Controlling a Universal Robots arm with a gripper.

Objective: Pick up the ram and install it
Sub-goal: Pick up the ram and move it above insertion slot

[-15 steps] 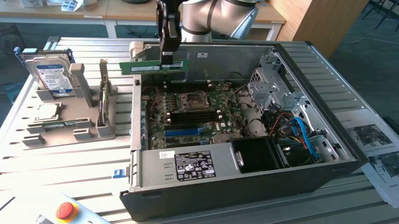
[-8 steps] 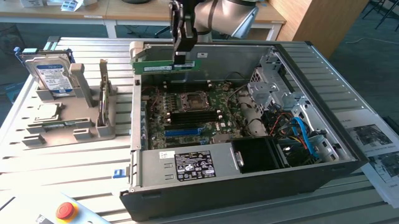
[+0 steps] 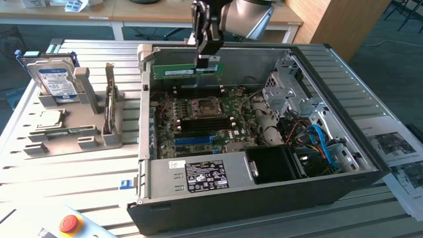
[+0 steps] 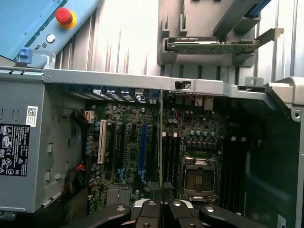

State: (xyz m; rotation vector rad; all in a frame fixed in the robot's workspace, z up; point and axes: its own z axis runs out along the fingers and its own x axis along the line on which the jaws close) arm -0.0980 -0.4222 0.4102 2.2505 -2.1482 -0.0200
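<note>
The hand (image 3: 207, 59) is closed on the ram (image 3: 176, 72) and holds it level above the open computer case (image 3: 264, 198). At the exterior view's left, a hard drive (image 3: 56, 79) stands in a grey holder (image 3: 73, 136) on the tabletop (image 3: 59, 173). In the middle lies the motherboard (image 3: 198, 119), and at the right are blue cables (image 3: 322, 141).

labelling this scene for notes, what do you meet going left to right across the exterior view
silver hard drive with a blue label -> thin upright expansion card in a grey holder -> long green ram stick held above the open case -> blue cables -> printed white paper sheets
</note>
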